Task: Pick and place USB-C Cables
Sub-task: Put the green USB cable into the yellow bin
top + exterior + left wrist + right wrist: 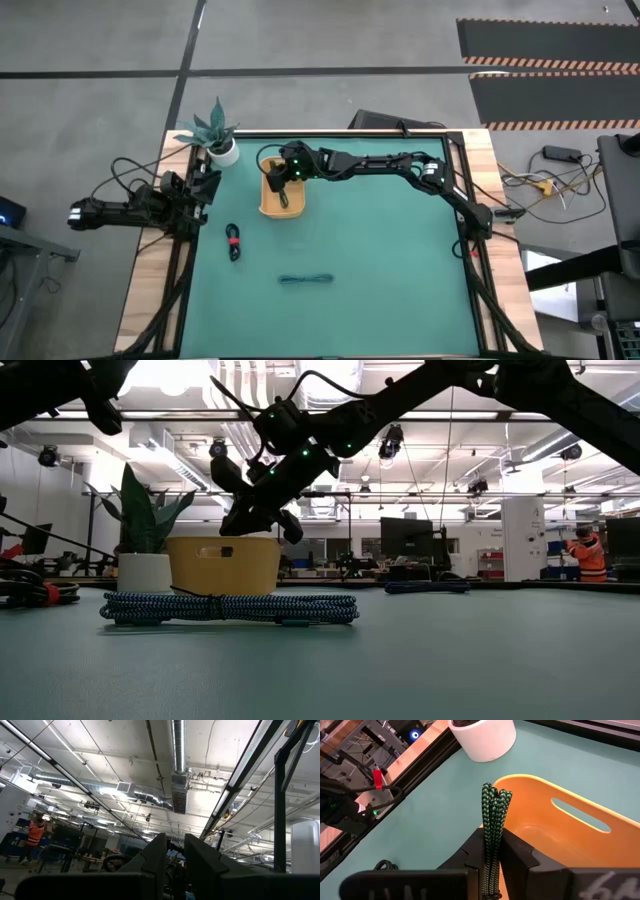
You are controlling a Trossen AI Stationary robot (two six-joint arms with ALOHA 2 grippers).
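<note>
My right gripper (492,857) clamps the dark green cable (493,820) over the yellow tray (580,827), upper centre in the high view; one end of the cable sticks out past my fingertips. Left gripper (171,855) is parked at the table's left edge, fingers narrow, tips in view. Teal-blue cable (306,280) lies lower centre, black-and-red cable (233,242) to its left.

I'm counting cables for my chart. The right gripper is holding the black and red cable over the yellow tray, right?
Not quite. The right gripper is over the yellow tray, but it holds the dark green cable, as the right wrist view shows. The black and red cable lies on the table.
</note>
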